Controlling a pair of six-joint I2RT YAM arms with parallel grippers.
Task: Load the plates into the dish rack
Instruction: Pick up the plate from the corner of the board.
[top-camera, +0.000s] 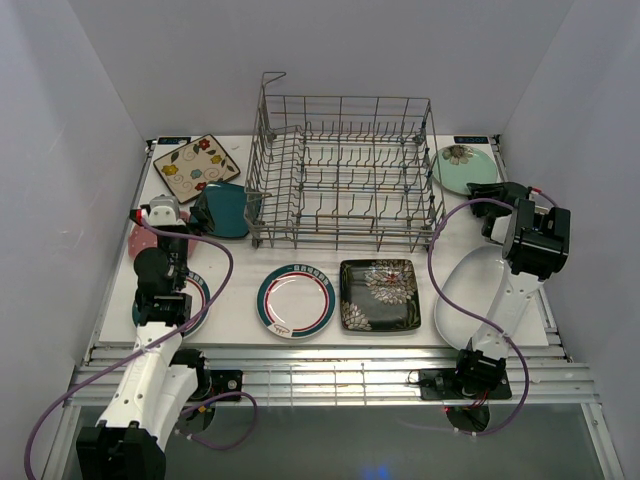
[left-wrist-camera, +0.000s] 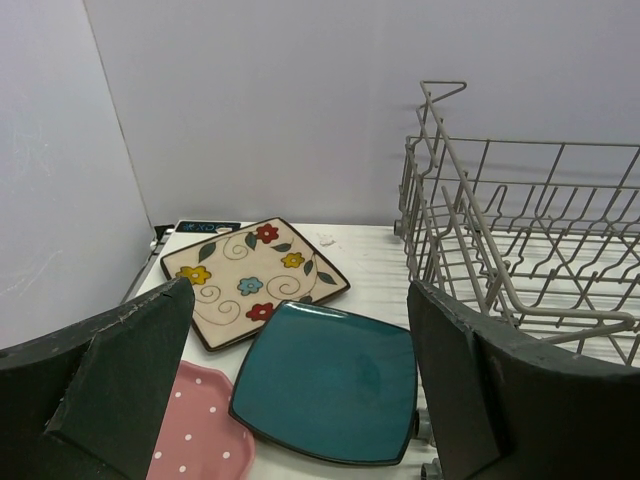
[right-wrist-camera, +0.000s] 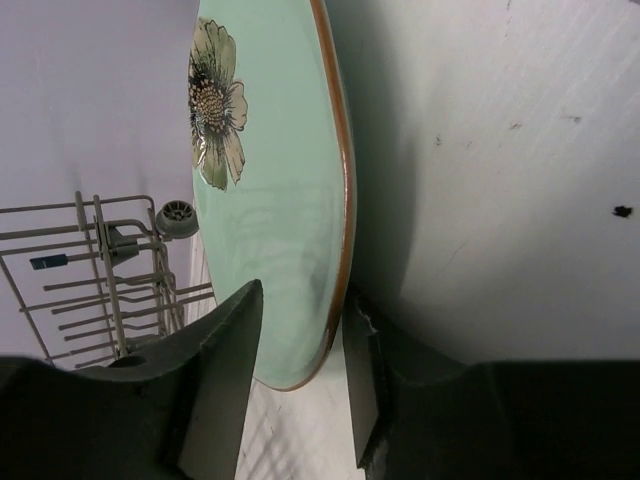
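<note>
The grey wire dish rack (top-camera: 345, 170) stands at the back middle and holds no plates. My left gripper (top-camera: 192, 214) is open and empty, hovering just left of the teal square plate (left-wrist-camera: 330, 380), with the cream floral square plate (left-wrist-camera: 250, 275) behind it and the pink dotted plate (left-wrist-camera: 200, 440) below. My right gripper (top-camera: 487, 192) is closing, its fingers straddling the near rim of the mint round plate (right-wrist-camera: 270, 180). A green-rimmed round plate (top-camera: 296, 300), the black floral square plate (top-camera: 379, 294) and the plain white plate (top-camera: 470, 295) lie in front.
A second green-rimmed plate (top-camera: 196, 300) is partly hidden under my left arm. The rack's tall side (left-wrist-camera: 520, 230) stands right of my left gripper. White walls close in the table on the left, back and right.
</note>
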